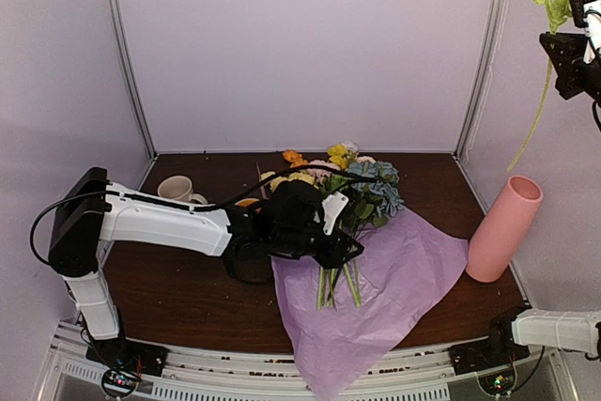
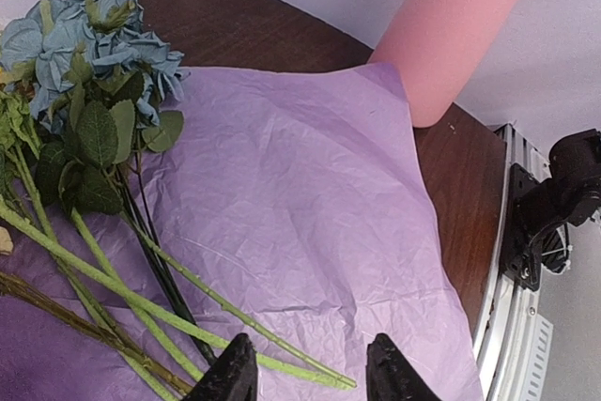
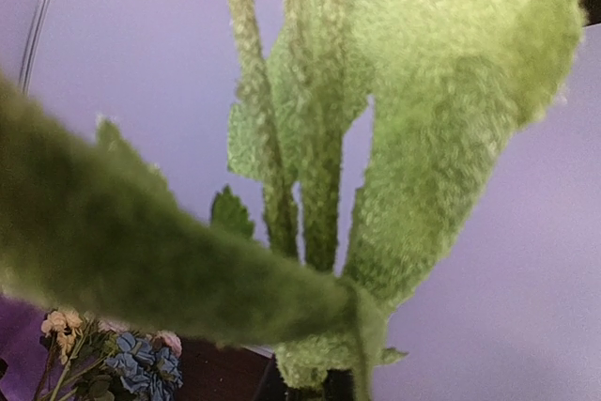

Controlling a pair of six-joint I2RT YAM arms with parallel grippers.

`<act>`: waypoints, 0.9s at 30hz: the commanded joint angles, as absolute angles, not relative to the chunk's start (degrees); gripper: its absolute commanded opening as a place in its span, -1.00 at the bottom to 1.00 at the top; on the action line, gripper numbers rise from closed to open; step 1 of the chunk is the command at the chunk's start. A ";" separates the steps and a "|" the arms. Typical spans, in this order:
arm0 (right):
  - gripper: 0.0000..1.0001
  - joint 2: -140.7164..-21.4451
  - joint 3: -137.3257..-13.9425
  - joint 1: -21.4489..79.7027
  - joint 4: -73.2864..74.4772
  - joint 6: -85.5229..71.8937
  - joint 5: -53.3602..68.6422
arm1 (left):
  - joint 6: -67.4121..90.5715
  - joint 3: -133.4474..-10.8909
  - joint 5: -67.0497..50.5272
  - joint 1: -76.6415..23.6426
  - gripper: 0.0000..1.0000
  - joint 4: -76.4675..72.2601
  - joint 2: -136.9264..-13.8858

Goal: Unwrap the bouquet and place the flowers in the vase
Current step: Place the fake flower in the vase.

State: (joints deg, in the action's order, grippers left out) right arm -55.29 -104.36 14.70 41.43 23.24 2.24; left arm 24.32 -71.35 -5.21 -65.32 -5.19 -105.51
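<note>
While left hand [image 2: 310, 375] stands spread over crinkled lilac tissue [image 2: 310, 204] | right hand [image 1: 577, 7] pinches fuzzy green stem [image 3: 300, 213]

- The left arm [image 1: 164, 223] wears smooth white shells over its long links, with black housings at the joints and a boxy black block at the shoulder.
- Thin black cables [image 1: 33, 232] loop off that block and arc over the forearm.
- Its black base [image 1: 117, 363], at the table's near left corner, carries a small board with tiny coloured lights.
- The left gripper [image 2: 310, 377] ends in two matte black, tapered fingers [image 2: 232, 375].
- The right arm [image 1: 559, 329] shows a white link, a black joint and an angular black wrist bracket [image 1: 571, 61].
</note>
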 commanded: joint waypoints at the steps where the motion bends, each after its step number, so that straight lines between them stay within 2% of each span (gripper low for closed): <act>1: -1.00 -55.79 -107.16 14.24 40.60 26.38 -0.65 | 23.80 -73.54 -6.45 -65.48 -0.16 -5.62 -106.67; 10: -1.00 -60.97 -118.86 13.71 44.14 29.62 0.93 | 22.43 -77.96 -8.29 -65.48 -0.16 -1.58 -109.83; 19: -1.00 -58.54 -126.66 13.36 56.54 25.79 3.24 | 22.71 -81.52 -8.91 -65.42 -0.16 -2.46 -112.93; 27: -1.00 -54.48 -125.42 13.36 61.89 23.37 3.21 | 22.93 -81.08 -10.17 -65.47 -0.17 -1.44 -113.42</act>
State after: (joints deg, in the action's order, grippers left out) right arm -55.02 -126.63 13.74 58.17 25.06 2.85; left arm 23.44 -80.14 -8.64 -65.32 -1.15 -112.73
